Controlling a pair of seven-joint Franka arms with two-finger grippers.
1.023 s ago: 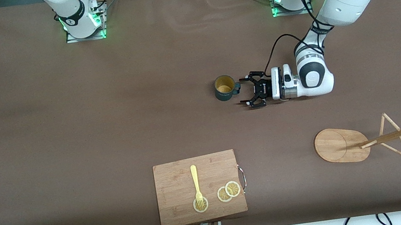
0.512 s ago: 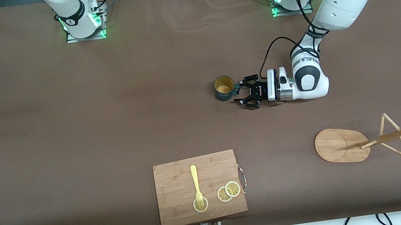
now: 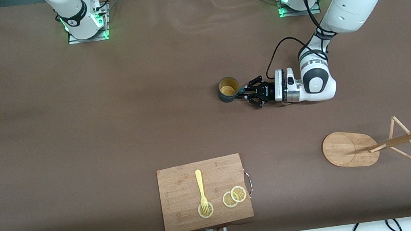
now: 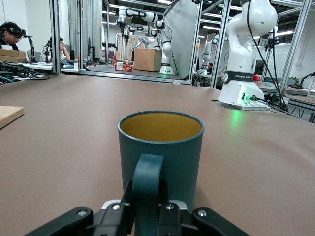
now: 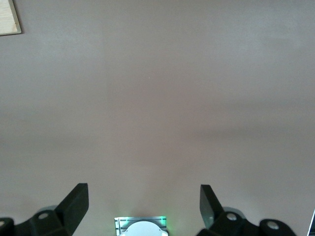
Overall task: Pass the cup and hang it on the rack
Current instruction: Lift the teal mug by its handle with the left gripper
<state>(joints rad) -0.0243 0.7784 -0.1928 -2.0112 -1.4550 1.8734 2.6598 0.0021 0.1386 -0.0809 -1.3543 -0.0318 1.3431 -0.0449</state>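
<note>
The cup [image 3: 228,89] is gripped by its handle in the left pincer [image 3: 248,93]; lifting toward the rack [image 3: 373,145] is needed next. The right pincer [image 5: 142,206] is held open, waiting.

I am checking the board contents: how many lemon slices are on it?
3, all on the cutting board: one lemon slice under the fork's tines, two overlapping beside it.

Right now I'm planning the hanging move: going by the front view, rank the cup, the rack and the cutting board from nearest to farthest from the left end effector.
1. The cup: its handle sits between the fingers of the left end effector.
2. The cutting board: nearer the front camera, toward the right arm's end.
3. The rack: nearer the front camera, toward the left arm's end; farther than the cutting board.
</note>
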